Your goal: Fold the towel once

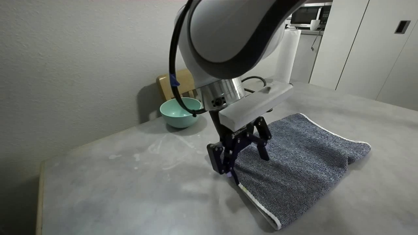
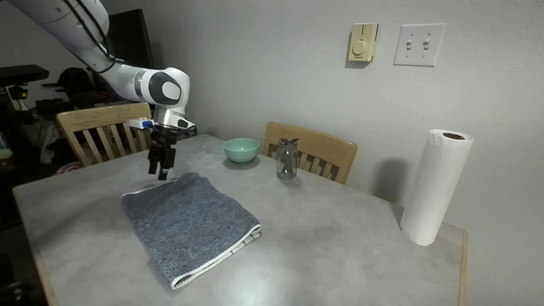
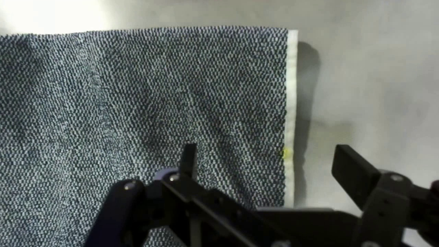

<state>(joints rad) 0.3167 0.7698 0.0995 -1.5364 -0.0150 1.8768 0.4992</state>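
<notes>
The towel [image 2: 191,225], blue-grey with white edge trim, lies on the table in both exterior views. Along its trimmed edge and corner in an exterior view, two layers show one above the other, with a pale striped underside peeking out. Gentle ripples run across its top. My gripper [image 1: 251,172] hangs tilted over the trimmed edge nearest the arm. In the wrist view the gripper [image 3: 265,149] is wide open: one finger [image 3: 188,161] is over the cloth, the other past the white trim above bare table. Nothing is gripped; whether a fingertip touches the cloth, I cannot tell.
A teal bowl [image 2: 241,150] and a glass jar [image 2: 287,161] holding utensils stand along the wall side of the table. Farther along is a paper towel roll [image 2: 437,187]. Wooden chairs [image 2: 312,146] stand at the table, beside a wall.
</notes>
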